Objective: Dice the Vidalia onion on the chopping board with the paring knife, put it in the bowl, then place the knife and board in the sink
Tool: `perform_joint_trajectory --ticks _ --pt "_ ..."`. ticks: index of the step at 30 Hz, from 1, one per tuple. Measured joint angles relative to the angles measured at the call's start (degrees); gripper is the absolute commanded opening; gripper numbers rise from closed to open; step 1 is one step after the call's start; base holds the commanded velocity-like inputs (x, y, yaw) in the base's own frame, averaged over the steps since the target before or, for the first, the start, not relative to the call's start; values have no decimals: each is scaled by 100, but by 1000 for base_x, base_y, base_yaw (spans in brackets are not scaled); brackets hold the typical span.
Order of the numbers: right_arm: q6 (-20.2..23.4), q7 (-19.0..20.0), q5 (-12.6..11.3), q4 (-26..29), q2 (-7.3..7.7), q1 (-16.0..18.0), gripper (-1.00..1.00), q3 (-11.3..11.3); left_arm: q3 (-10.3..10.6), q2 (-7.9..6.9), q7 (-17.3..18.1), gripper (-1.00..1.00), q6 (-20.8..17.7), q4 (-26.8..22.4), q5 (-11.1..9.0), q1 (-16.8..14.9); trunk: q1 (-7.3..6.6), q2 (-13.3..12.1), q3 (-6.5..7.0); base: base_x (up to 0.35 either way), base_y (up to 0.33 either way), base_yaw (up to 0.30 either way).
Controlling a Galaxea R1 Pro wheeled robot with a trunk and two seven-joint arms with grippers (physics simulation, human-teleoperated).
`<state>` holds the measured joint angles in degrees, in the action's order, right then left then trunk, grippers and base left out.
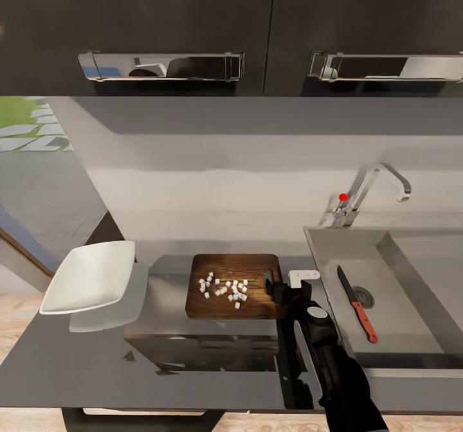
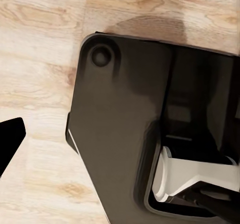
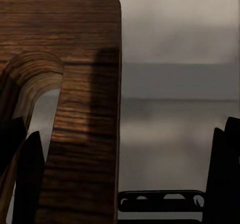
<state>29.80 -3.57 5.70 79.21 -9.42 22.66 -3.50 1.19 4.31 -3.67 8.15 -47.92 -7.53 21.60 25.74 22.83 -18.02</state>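
The chopping board lies on the countertop with several small white pieces of diced Vidalia onion scattered on its middle. My right gripper is open at the board's right end by the handle slot. In the right wrist view the gripper straddles the board's end strip, one finger in the slot and the other off the board. The white bowl stands at the left, tilted, with nothing in it. The paring knife lies in the sink near the drain.
A chrome faucet with a red knob rises behind the sink. Dark wall cabinets hang overhead. The left wrist view looks down on wood floor and my dark base, with one dark fingertip at the edge.
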Motion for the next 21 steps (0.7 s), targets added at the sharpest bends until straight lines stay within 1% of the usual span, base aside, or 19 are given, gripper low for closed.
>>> perform_joint_trajectory --ticks 2,8,21 --pt "1 -2 15 -3 36 0 100 -19 2 -2 0 100 0 -23 0 -4 0 0 0 0 0 0" --pt "2 3 -140 28 203 -1 100 -26 0 0 0 100 0 29 0 -9 -1 0 0 0 0 0" --pt "4 -11 -164 32 220 -1 100 -24 0 -3 0 100 0 36 -2 -9 -1 1 0 0 0 0"
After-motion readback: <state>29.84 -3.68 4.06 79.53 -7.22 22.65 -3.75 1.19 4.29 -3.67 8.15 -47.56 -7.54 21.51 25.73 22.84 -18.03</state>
